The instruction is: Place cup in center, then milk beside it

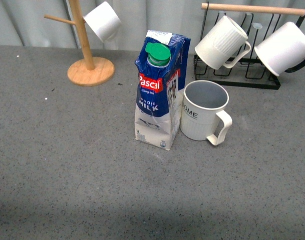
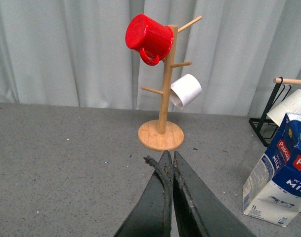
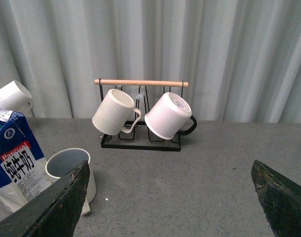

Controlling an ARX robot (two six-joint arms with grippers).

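The cream-white ribbed "HOME" cup (image 1: 205, 111) stands upright near the table's middle, handle toward the front right. The blue-and-white Pascal milk carton (image 1: 160, 90) with a green cap stands upright right beside it, on its left, almost touching. Neither gripper shows in the front view. In the left wrist view my left gripper (image 2: 169, 157) is shut and empty, low over the table, with the carton (image 2: 281, 180) off to one side. In the right wrist view my right gripper (image 3: 170, 173) is wide open and empty, with the cup (image 3: 71, 170) and carton (image 3: 14, 155) behind one finger.
A wooden mug tree (image 1: 87, 55) with a white mug (image 1: 102, 21) stands at the back left; it also holds a red mug (image 2: 149, 37). A black rack (image 1: 242, 75) at the back right holds a plain ribbed mug (image 1: 221, 42) and a smooth white mug (image 1: 285, 49).
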